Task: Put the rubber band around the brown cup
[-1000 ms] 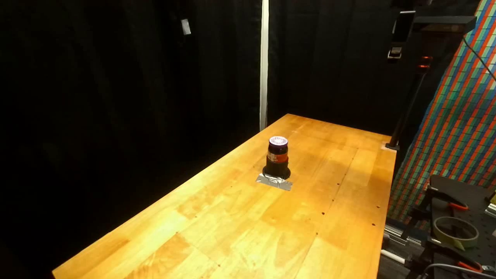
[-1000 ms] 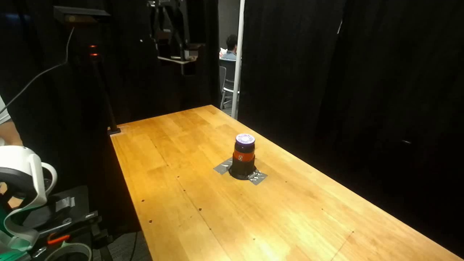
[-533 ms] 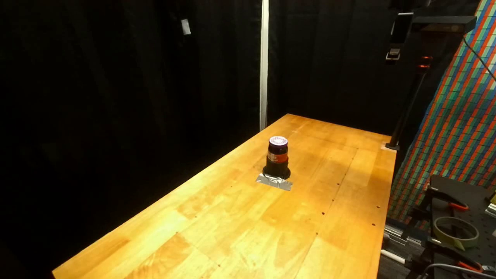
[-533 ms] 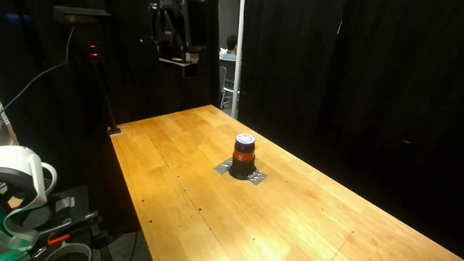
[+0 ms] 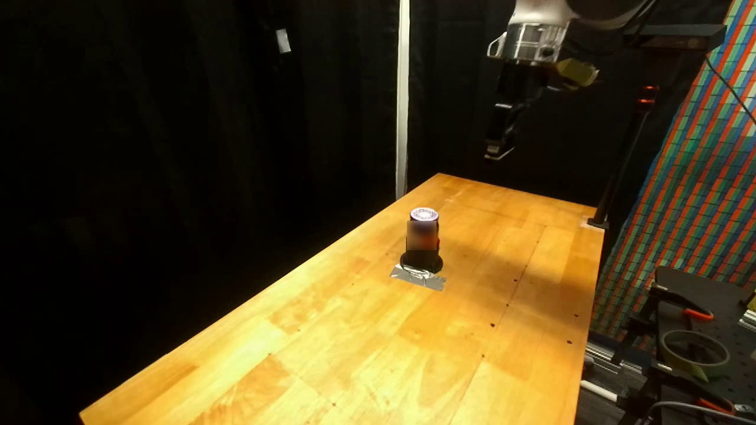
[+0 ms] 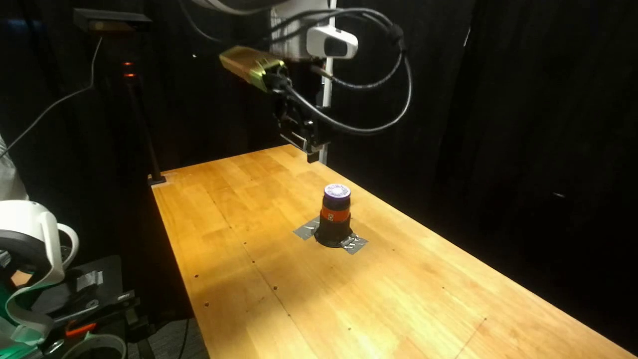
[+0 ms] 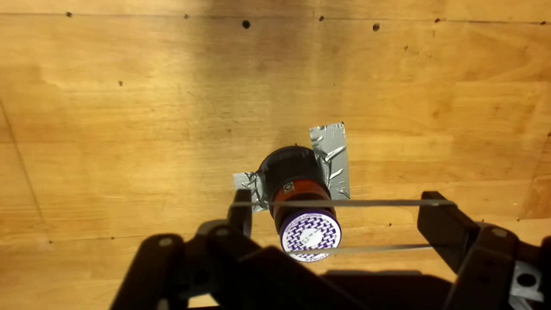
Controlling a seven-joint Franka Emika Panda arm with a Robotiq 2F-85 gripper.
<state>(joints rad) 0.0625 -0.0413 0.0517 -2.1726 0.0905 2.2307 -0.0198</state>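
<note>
Wrist view: gripper (image 7: pixel 339 210) is spread wide, rubber band (image 7: pixel 379 203) stretched taut across it; probably light, springy, liable to slip, best held from inside its loop. In both exterior views brown cup (image 6: pixel 335 216) stands upright on table (image 6: pixel 423 279), tape (image 6: pixel 355 244) at base, below gripper.

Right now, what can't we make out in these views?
Rubber band, wrist view: lower strand's left end hidden by the gripper.
Brown cup, in an exterior view: stripe smeared by a blurred patch.
Lid, wrist view: centre print too small to read.
Robot arm, in both exterior views: cut off by the top edge.
White object, in an exterior view: cut off by the left edge, identity unclear.
</note>
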